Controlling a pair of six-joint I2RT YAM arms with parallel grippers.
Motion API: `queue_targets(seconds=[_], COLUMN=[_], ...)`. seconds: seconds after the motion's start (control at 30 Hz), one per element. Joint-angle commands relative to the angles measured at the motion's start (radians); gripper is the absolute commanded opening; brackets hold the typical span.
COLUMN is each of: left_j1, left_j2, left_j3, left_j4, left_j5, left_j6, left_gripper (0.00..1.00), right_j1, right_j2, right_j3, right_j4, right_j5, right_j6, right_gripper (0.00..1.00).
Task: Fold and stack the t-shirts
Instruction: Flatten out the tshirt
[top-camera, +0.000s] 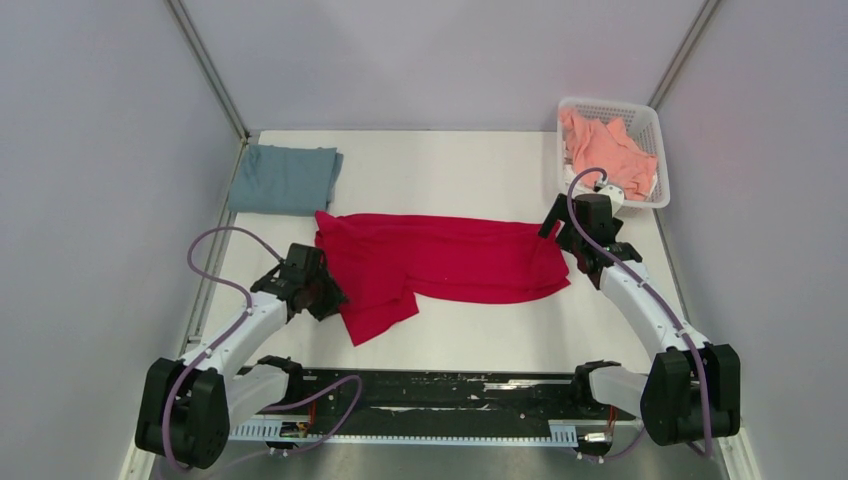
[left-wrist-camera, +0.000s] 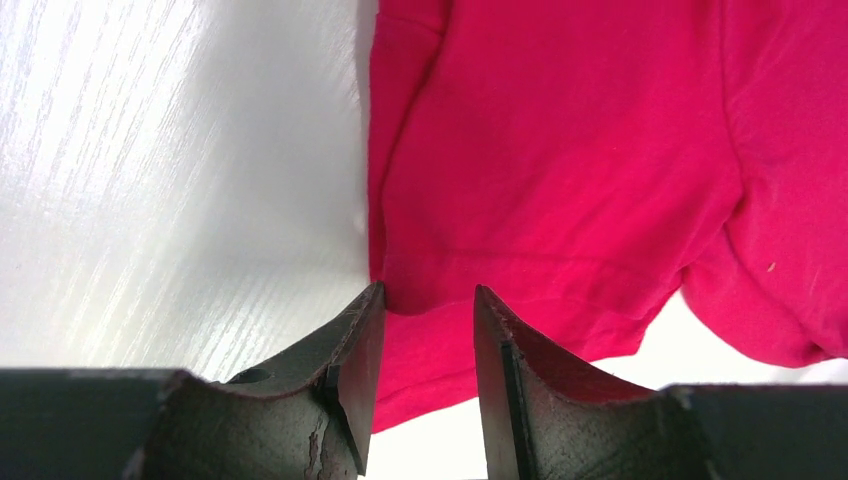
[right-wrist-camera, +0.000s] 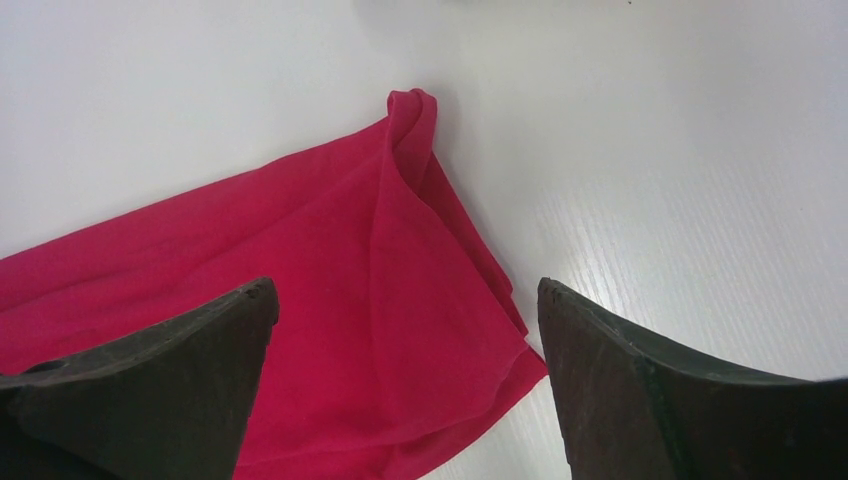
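Folding the crimson t-shirt (top-camera: 440, 260) looks like the step in hand. It lies across the middle of the counter (top-camera: 450, 165) as a long band, with one sleeve flap reaching toward the near edge at its left end.

Left hand (left-wrist-camera: 428, 295): released, fingers a narrow gap apart. It sits low at the shirt's left side, with the hem showing between the tips. No cloth is pinched as far as the left wrist view shows.

Right hand (right-wrist-camera: 405, 285): released, fingers spread wide over the shirt's right corner, where the cloth doubles over into a soft ridge and a pointed flap.

Dusty blue-grey t-shirt (top-camera: 285, 178): a flat folded rectangle at the far left corner, apart from the red one. Salmon pink t-shirt (top-camera: 605, 150): crumpled in the white mesh basket (top-camera: 610, 103) at the far right.

Judgement: one shirt is done, one is in work and one is untouched. The next move calls for both hands to close on their ends of the band, catching both layers, then carry one end over the other.

Cloth is thin matte knit, limp and creasing easily. The counter is smooth, white and faintly grained. The finger pads are dark, worn and chipped.
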Motion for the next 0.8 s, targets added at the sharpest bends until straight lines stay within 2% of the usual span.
queue_targets(seconds=[0.0, 0.5, 0.67, 0.7, 0.77], left_j1=[-0.002, -0.002, -0.002, -0.003, -0.004], left_j2=[0.008, 0.130, 0.131, 0.128, 0.114], left_j3=[0.056, 0.082, 0.083, 0.084, 0.090], left_j4=[-0.006, 0.009, 0.034, 0.036, 0.036], left_j5=[-0.019, -0.033, -0.033, -0.033, -0.033], left_j6=[0.004, 0.012, 0.002, 0.002, 0.011], left_gripper=[0.45, 0.36, 0.13, 0.04, 0.00], right_j1=[-0.002, -0.003, -0.003, -0.003, -0.004], right_j2=[0.004, 0.011, 0.009, 0.008, 0.011], right_j3=[0.003, 0.006, 0.001, -0.002, -0.011], right_j4=[0.017, 0.008, 0.005, 0.003, -0.005], right_j5=[0.018, 0.034, 0.031, 0.029, 0.029], right_j6=[0.001, -0.005, -0.002, 0.000, 0.007], right_gripper=[1.00, 1.00, 1.00, 1.00, 1.00])
